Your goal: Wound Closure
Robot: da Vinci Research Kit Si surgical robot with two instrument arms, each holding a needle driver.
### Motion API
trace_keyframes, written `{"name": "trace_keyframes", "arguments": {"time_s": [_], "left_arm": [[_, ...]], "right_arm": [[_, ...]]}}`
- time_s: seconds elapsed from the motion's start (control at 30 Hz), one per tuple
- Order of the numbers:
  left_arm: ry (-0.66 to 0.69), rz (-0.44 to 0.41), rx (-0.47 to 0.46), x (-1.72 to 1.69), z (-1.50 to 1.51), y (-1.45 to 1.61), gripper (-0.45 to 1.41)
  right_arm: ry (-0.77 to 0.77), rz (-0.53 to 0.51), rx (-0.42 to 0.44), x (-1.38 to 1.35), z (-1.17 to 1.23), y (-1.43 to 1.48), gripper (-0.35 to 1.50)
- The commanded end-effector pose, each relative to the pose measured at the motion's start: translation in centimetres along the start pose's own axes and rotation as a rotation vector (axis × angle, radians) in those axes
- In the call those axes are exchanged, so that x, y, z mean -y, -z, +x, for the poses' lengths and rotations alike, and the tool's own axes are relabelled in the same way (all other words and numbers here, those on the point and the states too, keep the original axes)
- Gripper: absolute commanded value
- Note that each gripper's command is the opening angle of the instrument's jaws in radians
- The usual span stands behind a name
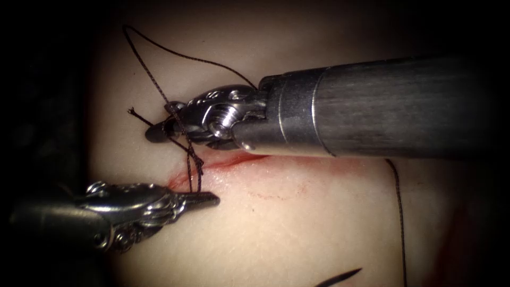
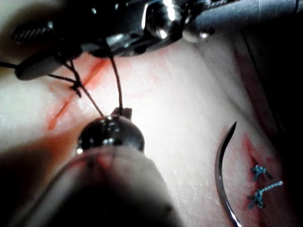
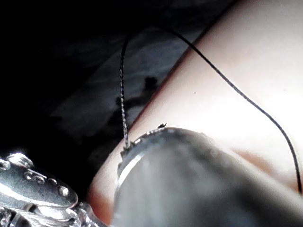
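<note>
The pale, fatty slab of pork-belly tissue [image 1: 319, 212] carries a short red-stained cut [image 1: 228, 162] running from about eight o'clock up toward two o'clock in the endoscope view, with thin red fluid [image 1: 287, 188] smeared just below it. The right arm's steel needle-driver claw [image 1: 159, 127] comes in from three o'clock on its thick grey shaft and sits just above the cut's left end; its two jaws look parted, with the dark braided thread [image 1: 159, 87] running through the gap between them, though whether they pinch it cannot be told. From there the thread loops up toward eleven o'clock and back to the tool, and a short frayed tail [image 1: 133, 111] sticks out at nine o'clock of the jaws. Two strands drop from the right claw to a small knot [image 1: 195, 159] at the cut, then on to the left arm's claw [image 1: 210, 199], which enters from eight o'clock and is clenched on the thread at its tip. The curved steel needle [image 2: 222, 175] lies free on the tissue, right of the cut and well apart from both tools — held by neither, not in the tissue. Beside it sit two small blue knotted stitches [image 2: 258, 187].
</note>
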Motion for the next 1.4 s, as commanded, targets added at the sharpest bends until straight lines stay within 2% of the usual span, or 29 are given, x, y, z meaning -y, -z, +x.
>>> {"name": "trace_keyframes", "arguments": {"time_s": [0.03, 0.1, 0.13, 0.23, 0.3, 0.33, 0.4, 0.43, 0.53, 0.67, 0.73, 0.77, 0.93, 1.07, 1.2, 1.4], "left_arm": [[0.000, -0.001, 0.001, 0.00, -0.03, -0.07, -0.45], [0.011, -0.002, 0.002, 0.00, -0.04, -0.06, -0.45], [0.016, -0.003, 0.004, 0.00, -0.04, -0.06, -0.45], [0.026, -0.002, 0.003, -0.01, -0.04, -0.07, -0.45], [0.031, -0.003, 0.005, -0.01, -0.05, -0.07, -0.45], [0.030, -0.005, 0.008, -0.02, -0.05, -0.07, -0.45], [0.040, -0.005, 0.010, -0.01, -0.05, -0.07, -0.45], [0.039, -0.006, 0.010, -0.01, -0.05, -0.07, -0.45], [0.041, -0.007, 0.018, 0.02, -0.05, -0.04, -0.45], [0.039, 0.010, 0.017, 0.11, 0.03, 0.04, -0.45], [0.037, 0.012, 0.013, 0.16, 0.09, 0.07, -0.45], [0.044, 0.021, -0.003, 0.20, 0.17, 0.13, -0.45], [0.054, 0.052, -0.042, 0.30, 0.44, 0.29, -0.45], [0.068, 0.101, -0.094, 0.47, 0.88, 0.40, -0.45], [-0.022, 0.234, -0.176, 0.79, 1.41, 0.57, -0.45], [-0.143, 0.381, -0.253, 1.10, 1.77, 0.70, -0.45]], "right_arm": [[0.004, -0.005, 0.019, 0.01, 0.06, -0.09, 0.31], [0.008, -0.013, 0.049, 0.01, 0.03, -0.13, 0.27], [0.012, -0.016, 0.055, 0.02, 0.00, -0.18, 0.19], [0.020, -0.024, 0.077, 0.04, -0.08, -0.27, 0.19], [0.017, -0.038, 0.123, 0.05, -0.15, -0.35, 0.29], [0.015, -0.042, 0.129, 0.06, -0.17, -0.40, 0.19], [0.016, -0.046, 0.132, 0.05, -0.18, -0.44, -0.35], [0.014, -0.045, 0.126, 0.04, -0.17, -0.43, -0.35], [-0.066, -0.169, 0.068, -0.03, -0.08, -0.27, -0.35], [-0.109, -0.152, -0.085, -0.09, 0.01, 0.02, -0.35], [-0.140, -0.134, -0.118, -0.11, 0.00, 0.16, -0.35], [-0.157, -0.119, -0.144, -0.12, -0.07, 0.27, -0.35], [-0.190, -0.073, -0.241, -0.07, -0.37, 0.45, -0.35], [-0.186, -0.036, -0.276, 0.04, -0.70, 0.47, -0.35], [-0.122, 0.119, -0.295, 0.17, -1.02, 0.53, -0.35], [-0.006, 0.268, -0.270, 0.32, -1.21, 0.68, -0.35]]}}
